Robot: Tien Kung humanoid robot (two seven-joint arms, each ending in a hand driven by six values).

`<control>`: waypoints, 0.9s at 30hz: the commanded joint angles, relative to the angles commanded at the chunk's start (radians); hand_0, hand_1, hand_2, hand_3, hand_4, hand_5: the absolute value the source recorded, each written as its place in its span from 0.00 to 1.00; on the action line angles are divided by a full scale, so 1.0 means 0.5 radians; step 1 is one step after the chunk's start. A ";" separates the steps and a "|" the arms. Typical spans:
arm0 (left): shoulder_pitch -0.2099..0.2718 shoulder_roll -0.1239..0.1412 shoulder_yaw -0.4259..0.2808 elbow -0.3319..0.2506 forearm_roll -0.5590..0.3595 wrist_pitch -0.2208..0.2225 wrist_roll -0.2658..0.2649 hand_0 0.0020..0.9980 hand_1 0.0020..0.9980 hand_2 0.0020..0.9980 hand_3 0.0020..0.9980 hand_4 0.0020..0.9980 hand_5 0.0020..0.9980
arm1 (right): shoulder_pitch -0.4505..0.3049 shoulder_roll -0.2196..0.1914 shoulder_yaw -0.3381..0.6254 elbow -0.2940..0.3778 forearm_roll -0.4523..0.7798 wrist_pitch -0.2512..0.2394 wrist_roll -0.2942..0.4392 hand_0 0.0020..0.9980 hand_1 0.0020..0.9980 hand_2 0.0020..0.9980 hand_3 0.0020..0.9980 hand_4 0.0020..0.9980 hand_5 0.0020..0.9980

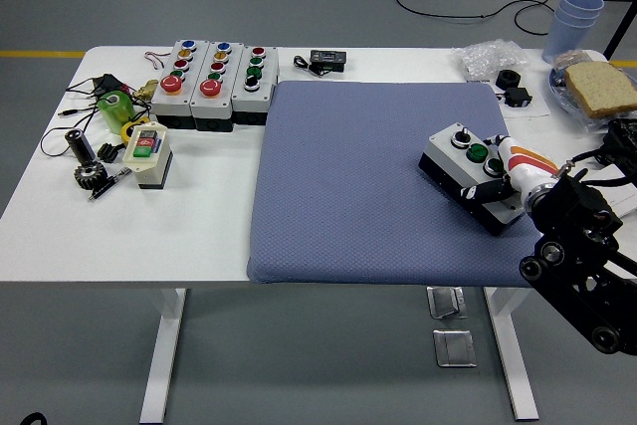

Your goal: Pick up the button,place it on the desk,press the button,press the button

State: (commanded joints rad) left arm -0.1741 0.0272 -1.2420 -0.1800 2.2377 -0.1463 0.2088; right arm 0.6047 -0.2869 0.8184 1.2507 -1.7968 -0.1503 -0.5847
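So the button box (470, 175) is a grey-topped, black-sided unit with a black knob and two green buttons, lying flat and skewed diagonally near the blue mat's (348, 176) right edge.

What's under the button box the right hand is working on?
The button box lies on the blue mat, which covers the white table. The right hand covers its near right end, so whether that end sits flat cannot be seen.
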 joint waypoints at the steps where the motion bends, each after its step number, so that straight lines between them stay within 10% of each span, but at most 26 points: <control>1: 0.000 0.000 -0.002 0.000 0.001 -0.001 0.001 0.65 0.64 0.64 0.55 0.30 0.85 | 0.020 -0.016 -0.035 0.026 0.010 0.036 0.078 0.14 0.17 0.41 0.53 0.72 0.07; 11: -0.003 -0.001 -0.008 0.000 -0.005 -0.011 0.003 0.65 0.64 0.64 0.55 0.30 0.85 | 0.268 -0.062 -0.406 0.013 -0.184 0.205 0.810 0.14 0.15 0.39 0.53 0.72 0.09; 25: 0.009 -0.002 -0.018 0.000 0.004 -0.012 0.007 0.65 0.64 0.63 0.55 0.30 0.85 | 0.335 0.029 -0.515 -0.200 -0.374 0.395 0.840 0.24 0.27 0.49 0.61 0.79 0.12; 26: 0.010 -0.002 -0.019 0.000 0.006 -0.012 0.007 0.65 0.64 0.63 0.55 0.30 0.85 | 0.332 0.030 -0.511 -0.201 -0.380 0.393 0.844 0.84 0.73 0.85 0.96 0.96 0.19; 27: 0.012 -0.003 -0.021 0.000 0.009 -0.011 0.006 0.65 0.64 0.63 0.55 0.30 0.85 | 0.327 0.030 -0.505 -0.202 -0.390 0.388 0.850 0.84 0.73 0.85 0.96 0.96 0.19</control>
State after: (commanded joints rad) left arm -0.1683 0.0259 -1.2524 -0.1800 2.2422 -0.1519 0.2120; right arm 0.7682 -0.2718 0.5658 1.1496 -1.9917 0.0436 -0.1599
